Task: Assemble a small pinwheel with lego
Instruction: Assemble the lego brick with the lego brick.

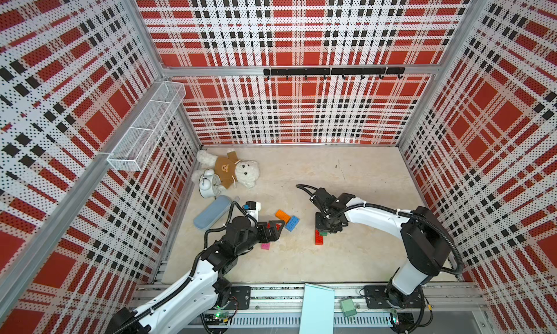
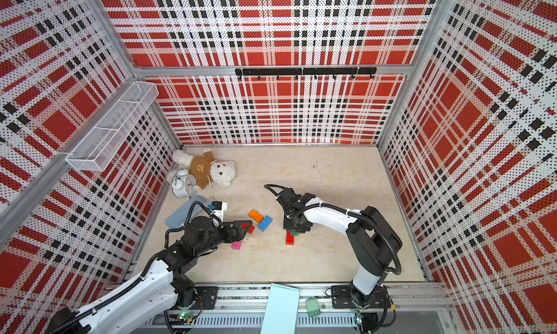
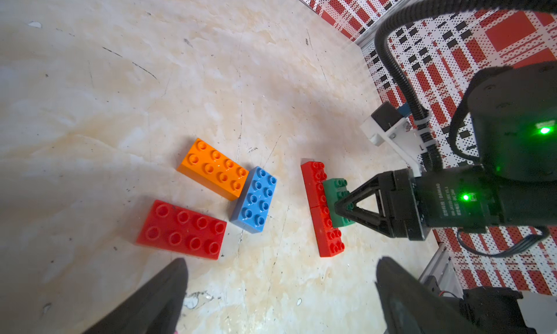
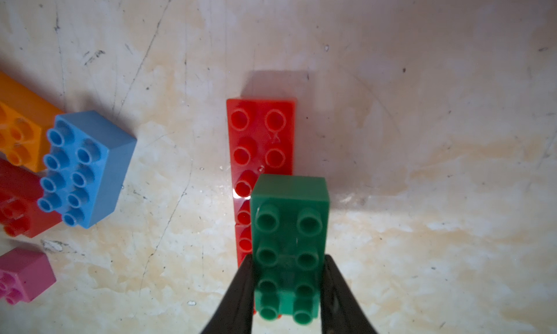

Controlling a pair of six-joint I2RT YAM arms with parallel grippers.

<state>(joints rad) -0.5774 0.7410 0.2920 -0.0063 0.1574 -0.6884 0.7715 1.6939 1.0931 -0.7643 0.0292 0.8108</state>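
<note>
Three red bricks, I think; two sit in one row. One green brick, one orange brick, one blue brick, one pink brick, one teddy bear, one clock.

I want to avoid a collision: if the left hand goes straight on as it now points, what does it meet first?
Probably the loose red brick, just ahead of one finger of the open left hand; the blue brick lies beyond. The hand's height is unclear.
</note>
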